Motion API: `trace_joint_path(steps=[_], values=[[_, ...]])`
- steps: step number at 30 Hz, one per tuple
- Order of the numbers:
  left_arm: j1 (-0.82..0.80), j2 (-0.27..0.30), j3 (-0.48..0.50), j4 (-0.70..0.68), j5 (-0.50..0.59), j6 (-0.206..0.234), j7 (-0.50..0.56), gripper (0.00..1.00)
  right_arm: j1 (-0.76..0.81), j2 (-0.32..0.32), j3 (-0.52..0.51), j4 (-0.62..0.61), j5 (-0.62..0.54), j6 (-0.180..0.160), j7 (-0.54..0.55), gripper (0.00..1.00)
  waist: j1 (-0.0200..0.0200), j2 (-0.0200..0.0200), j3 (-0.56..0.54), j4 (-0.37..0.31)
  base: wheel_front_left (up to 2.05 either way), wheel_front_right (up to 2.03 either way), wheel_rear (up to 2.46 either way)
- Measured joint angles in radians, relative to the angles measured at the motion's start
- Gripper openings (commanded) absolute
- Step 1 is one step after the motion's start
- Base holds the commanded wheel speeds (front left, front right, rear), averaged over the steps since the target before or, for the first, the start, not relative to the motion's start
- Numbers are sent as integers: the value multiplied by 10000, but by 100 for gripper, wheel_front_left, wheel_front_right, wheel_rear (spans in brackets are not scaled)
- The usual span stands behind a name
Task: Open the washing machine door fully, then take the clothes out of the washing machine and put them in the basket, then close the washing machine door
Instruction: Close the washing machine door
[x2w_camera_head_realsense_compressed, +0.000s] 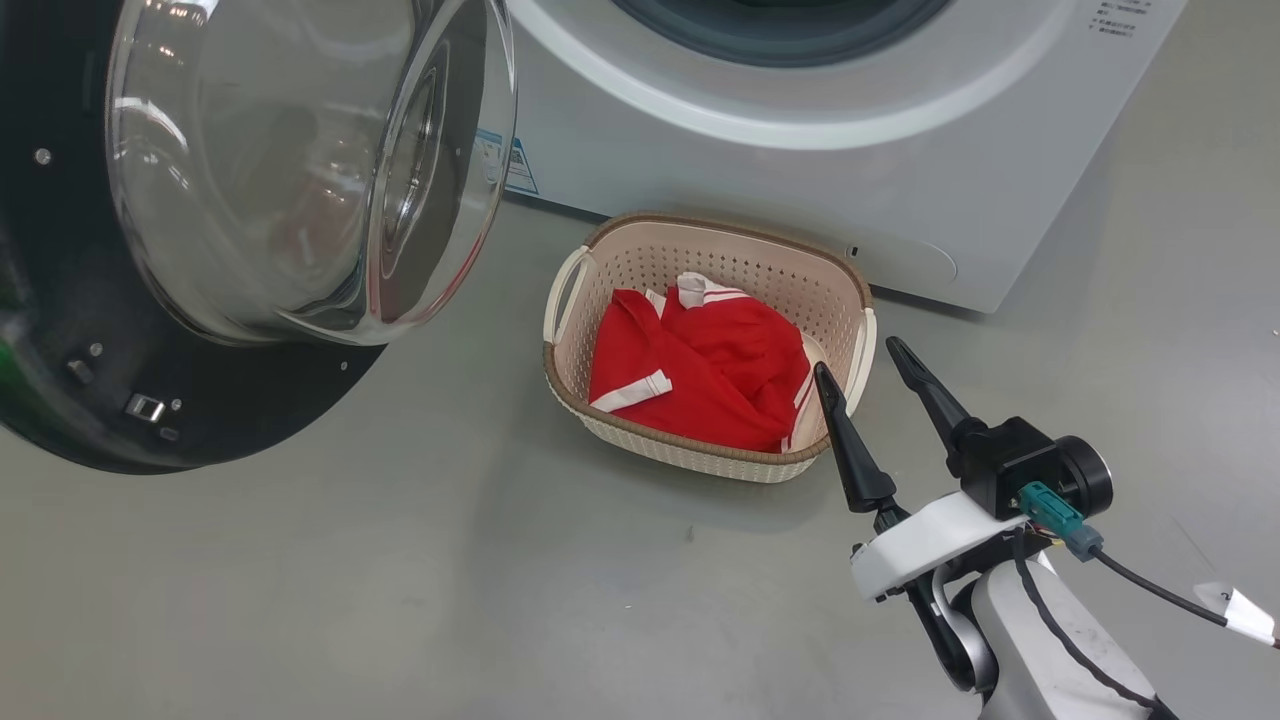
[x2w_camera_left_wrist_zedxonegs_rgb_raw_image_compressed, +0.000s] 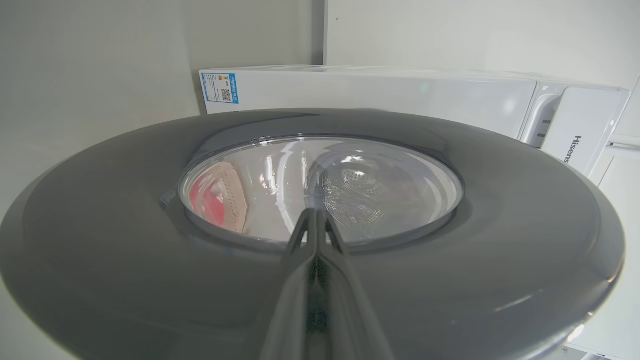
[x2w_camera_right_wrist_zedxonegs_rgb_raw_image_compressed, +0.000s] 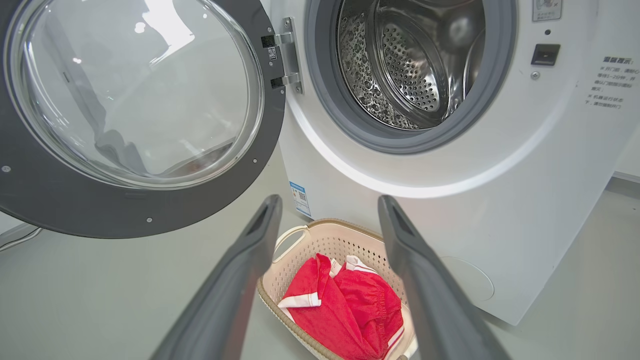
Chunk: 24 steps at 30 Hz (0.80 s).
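The washing machine door (x2w_camera_head_realsense_compressed: 60, 300) stands swung open at the left, its glass bowl bulging toward me. Behind it, the white washing machine (x2w_camera_right_wrist_zedxonegs_rgb_raw_image_compressed: 500, 175) shows a bare steel drum (x2w_camera_right_wrist_zedxonegs_rgb_raw_image_compressed: 410, 65). The cream basket (x2w_camera_head_realsense_compressed: 700, 265) sits on the floor against the machine's front, with the red clothes (x2w_camera_head_realsense_compressed: 700, 370) inside. My right gripper (x2w_camera_head_realsense_compressed: 860, 358) hangs open just right of the basket with nothing between its fingers; its wrist view looks down on the basket (x2w_camera_right_wrist_zedxonegs_rgb_raw_image_compressed: 320, 250) and clothes (x2w_camera_right_wrist_zedxonegs_rgb_raw_image_compressed: 345, 305). My left gripper (x2w_camera_left_wrist_zedxonegs_rgb_raw_image_compressed: 315, 214) is shut, its tips at the door's (x2w_camera_left_wrist_zedxonegs_rgb_raw_image_compressed: 125, 240) outer face by the glass edge.
Bare grey floor (x2w_camera_head_realsense_compressed: 500, 580) spreads in front of the basket and under the open door. A black cable with a white tag (x2w_camera_head_realsense_compressed: 1240, 610) trails off my right forearm. A pale wall rises behind the machine (x2w_camera_left_wrist_zedxonegs_rgb_raw_image_compressed: 375, 92).
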Motion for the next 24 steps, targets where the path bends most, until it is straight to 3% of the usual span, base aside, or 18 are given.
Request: trace_joint_path(steps=[8,24], values=[[151,-456,-61,-128,-257,-493,723,0,9,61,-52,-2,69,0,0,100,0,0,-119,4,0,0,0],[822,-1469,-322,-619,-623,-821,2054,0,221,199,-111,33,157,0,0,100,0,0,-673,-4,0,0,0]])
